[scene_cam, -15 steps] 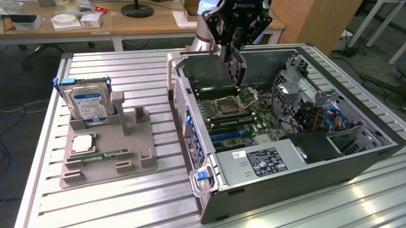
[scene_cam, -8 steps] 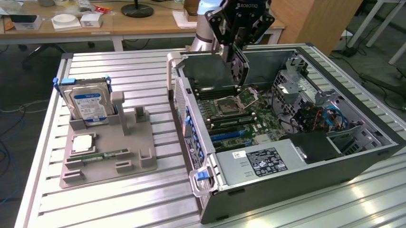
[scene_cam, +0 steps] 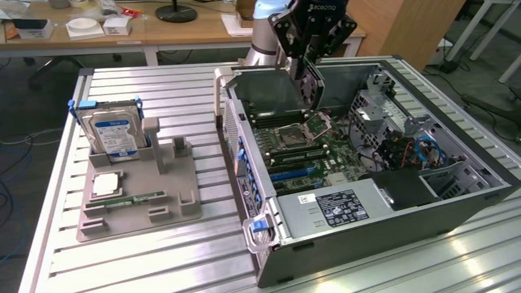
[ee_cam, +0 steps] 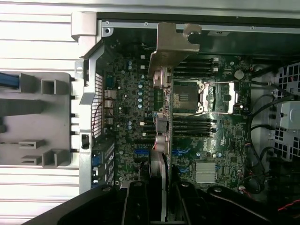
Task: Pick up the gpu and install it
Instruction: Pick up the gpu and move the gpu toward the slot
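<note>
One hand (scene_cam: 306, 61) grips the gpu (scene_cam: 313, 91) over the open case (scene_cam: 456, 204) on a slatted table (scene_cam: 163, 91), desks (scene_cam: 191, 33) behind.

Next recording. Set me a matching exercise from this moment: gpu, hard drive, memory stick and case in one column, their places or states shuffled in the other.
Things:
1. gpu
2. hard drive
3. memory stick
4. case

Places or states:
A. lying flat on the grey holder
B. open, motherboard showing
C. standing upright in the grey holder
D. clamped in the gripper, above the motherboard

Pairs: 1-D, 2-C, 3-A, 4-B
</note>
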Motion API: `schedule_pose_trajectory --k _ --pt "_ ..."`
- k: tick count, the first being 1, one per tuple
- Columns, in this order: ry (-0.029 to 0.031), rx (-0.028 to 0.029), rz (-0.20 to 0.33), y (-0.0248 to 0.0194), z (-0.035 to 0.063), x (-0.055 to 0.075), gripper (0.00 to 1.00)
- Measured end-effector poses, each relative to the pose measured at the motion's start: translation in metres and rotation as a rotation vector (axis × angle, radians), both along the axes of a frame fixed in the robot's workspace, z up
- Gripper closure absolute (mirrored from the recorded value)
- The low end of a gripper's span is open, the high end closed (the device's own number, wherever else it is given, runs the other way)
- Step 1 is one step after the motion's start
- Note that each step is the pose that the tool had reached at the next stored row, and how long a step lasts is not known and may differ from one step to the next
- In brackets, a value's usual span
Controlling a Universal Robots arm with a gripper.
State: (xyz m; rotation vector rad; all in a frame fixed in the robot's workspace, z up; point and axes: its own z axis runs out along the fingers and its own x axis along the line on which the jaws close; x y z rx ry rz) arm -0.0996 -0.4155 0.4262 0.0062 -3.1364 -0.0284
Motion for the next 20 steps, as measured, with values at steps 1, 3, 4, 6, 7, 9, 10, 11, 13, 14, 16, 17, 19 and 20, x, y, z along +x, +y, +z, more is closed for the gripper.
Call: schedule_pose_trajectory --k 1,3,4,6,7,9,10,11,13,14,16,17,19,20 --pt "0.0001 -0.0001 0.000 0.0000 0.0000 0.001 0.73" --pt "0.0000 0.0000 0.000 0.0000 0.0000 0.003 0.73" --pt "0.0000 0.0000 0.000 0.0000 0.0000 0.004 0.73" --pt "0.0000 0.0000 0.000 0.0000 0.0000 0.006 0.73" --pt "0.0000 0.0000 0.000 0.0000 0.0000 0.007 0.73" --pt "0.0001 -0.0001 0.000 0.0000 0.0000 0.009 0.73" --pt "0.0000 0.0000 0.000 0.0000 0.0000 0.010 0.73" --pt "0.0000 -0.0001 0.000 0.0000 0.0000 0.011 0.73" --pt "0.0000 0.0000 0.000 0.0000 0.0000 0.013 0.73" --pt "0.0000 0.0000 0.000 0.0000 0.0000 0.014 0.73" --pt "0.0000 -0.0001 0.000 0.0000 0.0000 0.016 0.73" --pt "0.0000 -0.0001 0.000 0.0000 0.0000 0.017 0.73" --pt "0.0000 0.0000 0.000 0.0000 0.0000 0.018 0.73" --pt "0.0000 0.0000 0.000 0.0000 0.0000 0.019 0.73"
